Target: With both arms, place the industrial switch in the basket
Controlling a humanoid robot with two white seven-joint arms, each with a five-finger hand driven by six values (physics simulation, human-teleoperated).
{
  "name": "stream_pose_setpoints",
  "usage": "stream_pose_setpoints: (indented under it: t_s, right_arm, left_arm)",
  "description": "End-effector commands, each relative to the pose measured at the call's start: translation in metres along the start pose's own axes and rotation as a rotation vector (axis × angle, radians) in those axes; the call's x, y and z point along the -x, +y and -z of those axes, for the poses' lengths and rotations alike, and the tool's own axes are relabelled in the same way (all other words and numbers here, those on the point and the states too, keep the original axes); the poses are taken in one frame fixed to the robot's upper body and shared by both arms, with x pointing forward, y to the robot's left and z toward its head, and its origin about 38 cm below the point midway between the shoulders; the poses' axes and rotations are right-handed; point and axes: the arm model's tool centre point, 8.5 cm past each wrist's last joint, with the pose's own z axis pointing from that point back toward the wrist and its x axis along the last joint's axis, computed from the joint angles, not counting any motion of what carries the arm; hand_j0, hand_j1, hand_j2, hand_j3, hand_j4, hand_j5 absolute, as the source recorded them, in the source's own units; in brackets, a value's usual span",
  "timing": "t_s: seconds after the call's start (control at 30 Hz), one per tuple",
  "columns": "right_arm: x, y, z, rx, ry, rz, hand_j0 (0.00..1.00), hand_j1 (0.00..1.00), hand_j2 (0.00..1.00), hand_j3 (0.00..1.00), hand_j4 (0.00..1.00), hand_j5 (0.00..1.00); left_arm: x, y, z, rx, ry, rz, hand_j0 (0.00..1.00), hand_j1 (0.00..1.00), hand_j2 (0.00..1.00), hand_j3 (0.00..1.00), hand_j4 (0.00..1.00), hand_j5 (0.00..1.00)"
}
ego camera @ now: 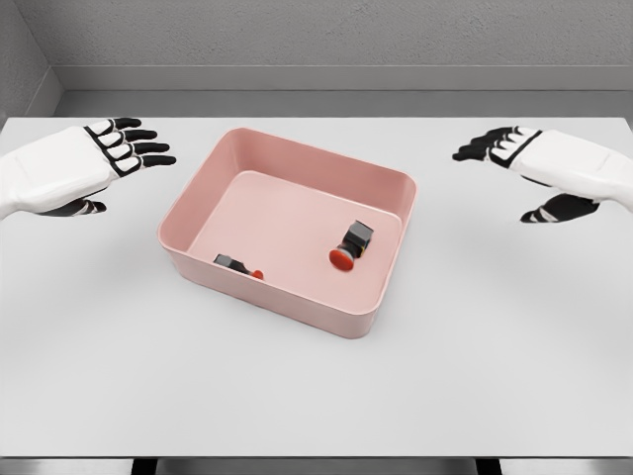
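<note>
The white table (316,396) is filling most of the frame, running from the grey wall at the top down to the bottom edge. At centre, turned a little clockwise, the pink basket (388,178) is sitting flat on it — a shallow rectangular tub with rounded corners.

The left hand (119,148) is hovering at upper left, palm down, fingers spread and pointing toward the basket, holding nothing, well apart from the rim. The right hand (509,148) is mirroring it at upper right, fingers likewise extended and loose, thumb hanging below, also empty and well apart from the basket.

Inside the basket, two small parts are lying on the floor. The larger one, an industrial switch (351,245) with a black body and red button cap, is lying tipped over right of centre. A second switch (235,264) of the same colours is resting against the near-left wall, partly hidden by the rim; whether it is lying on its side cannot be told.

Judgement on step: the placing looks finished — both switches are already in the basket and neither hand is carrying anything, so the hands appear to be in the clear-off phase. Nothing remains on the table to fetch. The next move is calling only for keeping the arms clear of the basket walls, so that nothing gets nudged or tipped.
</note>
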Motion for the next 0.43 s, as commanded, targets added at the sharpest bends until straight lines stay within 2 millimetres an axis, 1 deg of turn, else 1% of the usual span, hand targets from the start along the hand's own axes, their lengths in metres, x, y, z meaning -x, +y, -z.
stream_pose_setpoints:
  t_s: [0.0, 0.03, 0.4]
  right_arm:
    - [-0.001, -0.0036, -0.0027, 0.011, -0.01, -0.01, 1.0, 1.0, 1.0, 1.0, 1.0, 1.0]
    - [-0.0011, 0.0021, -0.0029, 0.002, -0.01, 0.001, 1.0, 1.0, 1.0, 1.0, 1.0, 1.0]
    - [-0.0005, 0.0027, -0.0031, 0.002, -0.008, 0.007, 1.0, 1.0, 1.0, 1.0, 1.0, 1.0]
  left_arm:
    - [0.0003, 0.0011, -0.0004, -0.005, 0.001, -0.004, 1.0, 1.0, 1.0, 1.0, 1.0, 1.0]
    - [0.0003, 0.0011, -0.0004, -0.005, 0.001, -0.004, 1.0, 1.0, 1.0, 1.0, 1.0, 1.0]
    - [0.0003, -0.0007, -0.0004, 0.017, 0.001, -0.004, 1.0, 1.0, 1.0, 1.0, 1.0, 1.0]
